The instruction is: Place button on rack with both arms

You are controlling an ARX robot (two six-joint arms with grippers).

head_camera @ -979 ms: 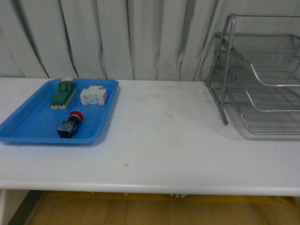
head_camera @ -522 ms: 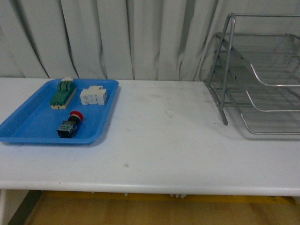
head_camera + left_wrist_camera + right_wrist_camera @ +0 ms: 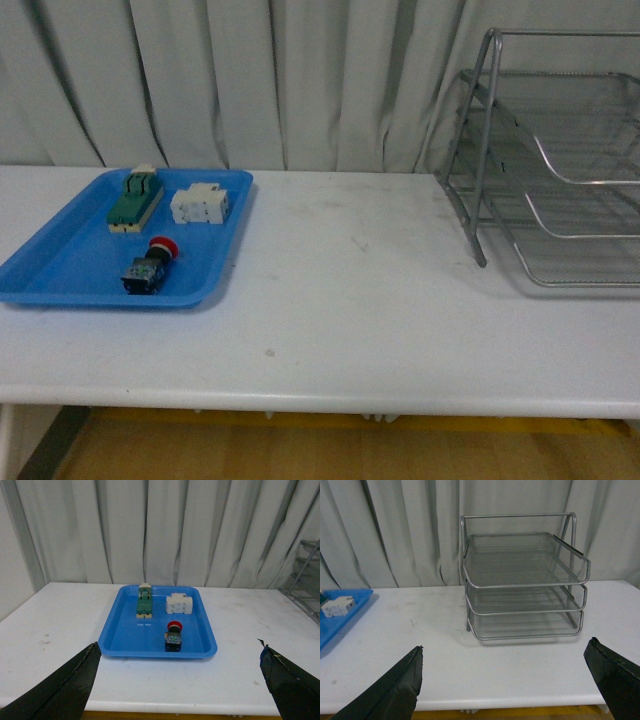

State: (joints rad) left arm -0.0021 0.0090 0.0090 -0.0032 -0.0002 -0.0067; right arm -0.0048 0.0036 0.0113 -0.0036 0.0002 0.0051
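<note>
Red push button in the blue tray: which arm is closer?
Left. The left end effector faces the red push button; the right end effector faces the silver wire rack.

Table (image 3: 350,300) is taken only in part from front; tray (image 3: 120,635) is framed by left wrist, rack (image 3: 520,560) by right (tray corner shared).

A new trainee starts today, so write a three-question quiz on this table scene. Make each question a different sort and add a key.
1. True or false: the small red-capped push-button already lies in the large silver three-tier wire-mesh rack.
2. Multiple choice: how many items lie in the shallow blue plastic tray? A two; B three; C five.
3. Fill in: the left tool and the right tool are both ____ and hold nothing.

Key: 1 false, it lies in the tray, across the table from the rack; 2 B; 3 open.
</note>
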